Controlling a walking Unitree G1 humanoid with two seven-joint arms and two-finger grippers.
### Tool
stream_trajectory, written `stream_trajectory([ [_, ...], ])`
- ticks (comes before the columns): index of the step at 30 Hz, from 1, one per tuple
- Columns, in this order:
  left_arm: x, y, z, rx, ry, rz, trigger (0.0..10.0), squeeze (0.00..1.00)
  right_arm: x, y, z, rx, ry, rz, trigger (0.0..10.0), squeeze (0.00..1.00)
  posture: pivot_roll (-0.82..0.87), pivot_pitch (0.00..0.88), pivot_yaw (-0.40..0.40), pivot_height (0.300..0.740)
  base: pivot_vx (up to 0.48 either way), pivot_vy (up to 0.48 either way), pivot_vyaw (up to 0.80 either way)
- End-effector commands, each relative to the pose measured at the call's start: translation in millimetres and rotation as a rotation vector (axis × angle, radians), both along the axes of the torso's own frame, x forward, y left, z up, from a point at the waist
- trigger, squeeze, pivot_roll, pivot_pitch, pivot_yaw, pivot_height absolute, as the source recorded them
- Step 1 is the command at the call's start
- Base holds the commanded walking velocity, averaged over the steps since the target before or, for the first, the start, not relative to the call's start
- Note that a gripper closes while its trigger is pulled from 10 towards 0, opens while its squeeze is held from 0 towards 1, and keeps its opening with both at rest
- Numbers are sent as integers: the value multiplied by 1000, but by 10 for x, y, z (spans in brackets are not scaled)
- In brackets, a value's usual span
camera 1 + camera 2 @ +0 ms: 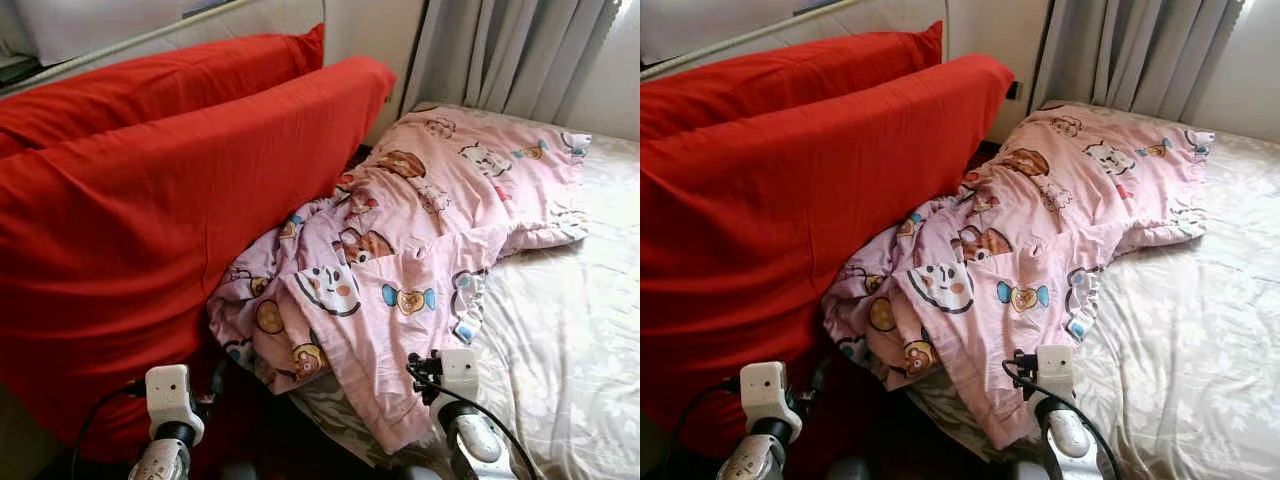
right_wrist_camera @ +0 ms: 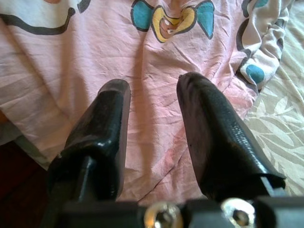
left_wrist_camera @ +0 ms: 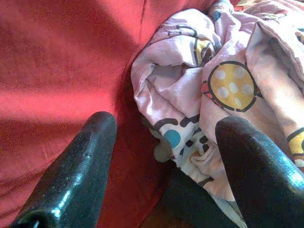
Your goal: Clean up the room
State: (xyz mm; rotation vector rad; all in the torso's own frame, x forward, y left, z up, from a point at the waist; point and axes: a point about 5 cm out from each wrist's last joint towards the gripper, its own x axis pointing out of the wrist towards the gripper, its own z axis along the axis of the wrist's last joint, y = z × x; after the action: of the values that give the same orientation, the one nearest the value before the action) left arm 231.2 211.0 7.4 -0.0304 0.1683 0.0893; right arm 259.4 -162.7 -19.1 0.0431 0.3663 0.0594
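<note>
Grey curtains (image 1: 500,50) back a bed with a pale leaf-print sheet (image 1: 560,330), where the crumpled pink cartoon-print blanket (image 1: 400,250) slumps against big red cushions (image 1: 150,200). I hold my left gripper (image 3: 161,156) and right gripper (image 2: 152,128) spread, empty. Pinching one layer could drag the blanket floorward.

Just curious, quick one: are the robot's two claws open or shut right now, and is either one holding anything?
Left gripper: open, holding nothing, aimed where the pink blanket meets the red cushion.
Right gripper: open, holding nothing, over the blanket.
</note>
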Motion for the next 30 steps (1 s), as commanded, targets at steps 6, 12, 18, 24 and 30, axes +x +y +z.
stream_trajectory([
  [6, -49, 25, -14, 11, 15, -6, 10000, 0, -42, -1, -30, 5, 8, -4, 10000, 0, -9, 55, 2, 592, 0, 0, 0],
  [12, -49, 26, -9, 13, 17, -11, 10000, 0, -40, 20, -36, 3, 16, -2, 10000, 0, -8, 60, 6, 592, 166, 0, 0],
  [18, -55, 32, -1, 15, 16, -14, 10000, 0, -51, 27, -54, 12, 29, -14, 10000, 0, 1, 64, 10, 592, 254, 0, 0],
  [24, -67, 44, 3, 16, 16, -15, 10000, 0, -21, 42, -38, 16, 29, -11, 10000, 0, 4, 68, 13, 592, 252, 0, 0],
  [30, -83, 49, 19, 17, 14, -18, 10000, 0, 10, 60, -27, 27, 38, 4, 10000, 0, 11, 80, 20, 592, 40, 0, 0],
])
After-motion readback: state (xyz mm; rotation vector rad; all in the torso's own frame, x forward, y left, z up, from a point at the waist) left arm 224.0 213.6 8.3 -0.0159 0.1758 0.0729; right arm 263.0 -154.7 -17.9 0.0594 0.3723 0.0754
